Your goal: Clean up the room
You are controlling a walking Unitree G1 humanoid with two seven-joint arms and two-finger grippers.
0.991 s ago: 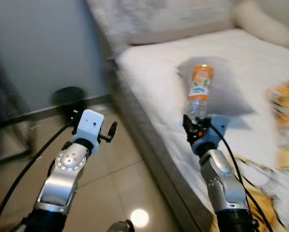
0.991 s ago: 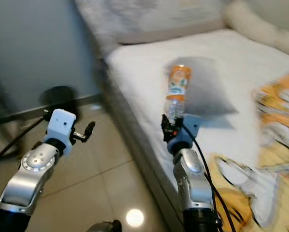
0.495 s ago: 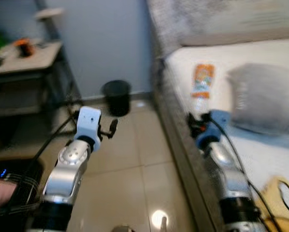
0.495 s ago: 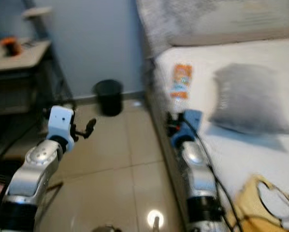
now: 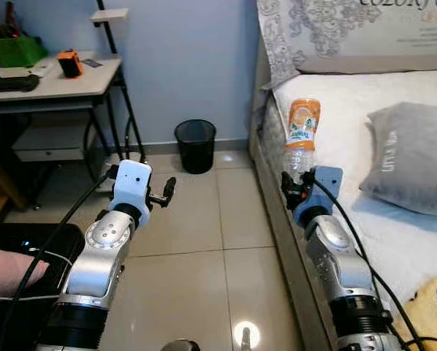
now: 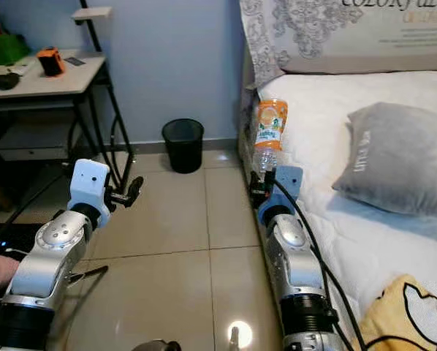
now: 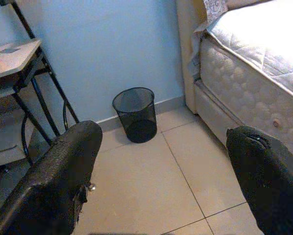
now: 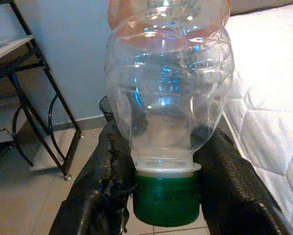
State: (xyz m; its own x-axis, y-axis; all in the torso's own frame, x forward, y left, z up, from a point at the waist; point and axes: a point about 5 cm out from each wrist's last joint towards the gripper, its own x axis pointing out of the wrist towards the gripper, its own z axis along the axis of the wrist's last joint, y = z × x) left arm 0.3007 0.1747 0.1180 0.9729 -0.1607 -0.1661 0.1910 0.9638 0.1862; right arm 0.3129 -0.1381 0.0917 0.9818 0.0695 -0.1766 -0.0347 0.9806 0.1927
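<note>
— What stands on the left?
— A desk point(image 5: 50, 82) against the blue wall point(image 5: 182, 66); an orange object point(image 5: 70, 63) and a green box point(image 5: 17, 51) on top; tiled floor point(image 5: 196, 241) below.
— And on the right?
— A bed point(image 5: 394, 110) with a white mattress; a grey pillow point(image 5: 412, 164) lying on it; a patterned cushion point(image 5: 306, 33) at its head; a yellow cloth point(image 6: 394, 322) at the near corner.
</note>
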